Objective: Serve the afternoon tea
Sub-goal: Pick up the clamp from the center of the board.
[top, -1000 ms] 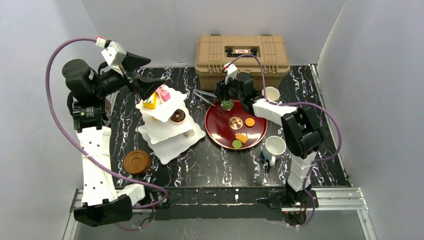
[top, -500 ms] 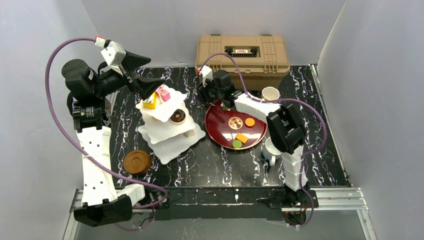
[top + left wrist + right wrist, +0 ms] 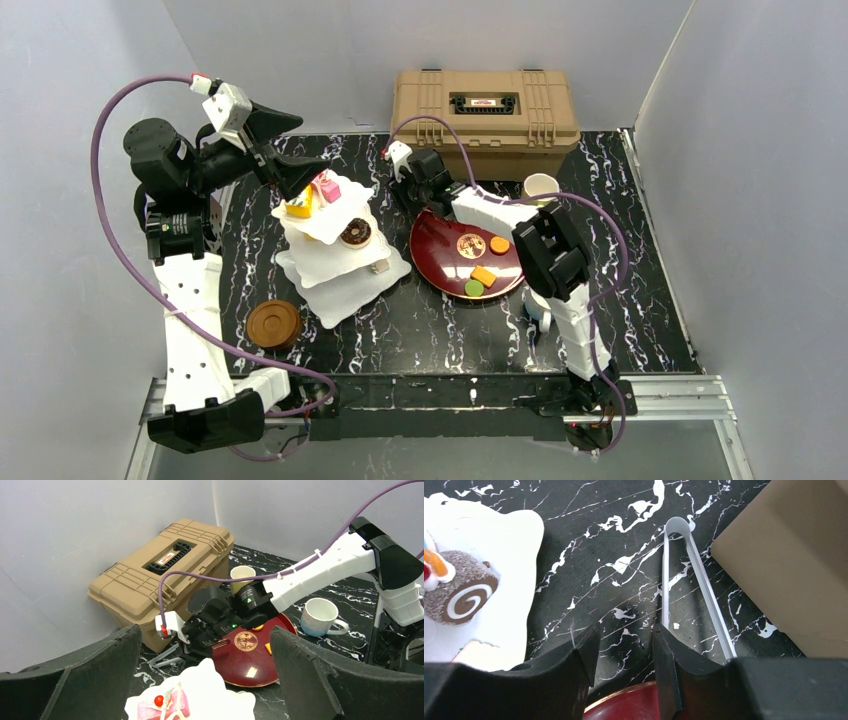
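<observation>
Two dark fingers (image 3: 583,666) of the right gripper (image 3: 624,630) stand a narrow gap apart, and only black marble shows between them, so they grasp nothing. They sit in a tight pocket near the desk's (image 3: 430,325) far edge. The wavy rim of the white three-tier stand (image 3: 519,535) is on one side, white tongs (image 3: 696,590) lie flat just on the other, and the tan case (image 3: 794,565) is beyond. The dark red tray (image 3: 437,250) lies under the wrist.

The left gripper (image 3: 205,635) is spread wide and empty above the stand's top tier, toward the far-left corner. That tier carries a pink cake (image 3: 326,186) and a yellow cake (image 3: 299,207). The tier below holds a chocolate donut (image 3: 459,595).

On the tray lie an orange round cake (image 3: 499,243), a yellow-orange block (image 3: 483,275) and a green round pastry (image 3: 473,289).

The cream-yellow mug (image 3: 541,186) stands by the case. The white mug (image 3: 320,617) stands toward the right edge. Brown coasters (image 3: 274,323) are stacked near the near-left corner. Bare marble runs along the near edge.
</observation>
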You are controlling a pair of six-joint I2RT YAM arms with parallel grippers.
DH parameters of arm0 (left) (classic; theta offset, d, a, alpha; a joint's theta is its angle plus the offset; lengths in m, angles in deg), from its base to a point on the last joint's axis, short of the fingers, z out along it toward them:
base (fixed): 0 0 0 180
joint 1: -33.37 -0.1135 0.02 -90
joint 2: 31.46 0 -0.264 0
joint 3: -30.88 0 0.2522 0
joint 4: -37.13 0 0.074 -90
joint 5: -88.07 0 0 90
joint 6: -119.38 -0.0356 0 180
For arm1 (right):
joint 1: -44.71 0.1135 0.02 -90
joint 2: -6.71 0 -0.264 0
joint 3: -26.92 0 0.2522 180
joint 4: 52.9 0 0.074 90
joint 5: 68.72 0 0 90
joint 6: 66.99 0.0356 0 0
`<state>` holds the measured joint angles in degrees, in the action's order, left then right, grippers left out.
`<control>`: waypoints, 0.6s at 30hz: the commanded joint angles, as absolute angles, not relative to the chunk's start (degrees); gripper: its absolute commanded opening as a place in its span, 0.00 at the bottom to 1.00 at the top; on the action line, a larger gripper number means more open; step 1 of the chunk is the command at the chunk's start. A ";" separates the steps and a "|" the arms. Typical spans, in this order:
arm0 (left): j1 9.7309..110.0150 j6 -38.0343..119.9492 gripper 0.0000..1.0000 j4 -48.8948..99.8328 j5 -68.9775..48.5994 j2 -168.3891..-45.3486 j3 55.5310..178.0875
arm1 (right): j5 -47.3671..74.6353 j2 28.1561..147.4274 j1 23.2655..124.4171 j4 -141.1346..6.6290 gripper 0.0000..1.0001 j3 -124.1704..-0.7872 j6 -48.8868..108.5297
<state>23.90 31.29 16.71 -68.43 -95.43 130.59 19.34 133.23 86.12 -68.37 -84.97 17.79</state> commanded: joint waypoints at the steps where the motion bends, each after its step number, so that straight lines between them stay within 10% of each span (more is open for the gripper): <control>1: 23.89 31.22 0.98 16.98 -69.69 -94.57 130.83 | 22.92 134.60 86.75 -70.23 0.50 -88.20 16.75; 18: 23.90 31.32 0.98 16.86 -70.22 -94.58 131.30 | 29.83 136.79 87.43 -69.10 0.49 -88.34 14.71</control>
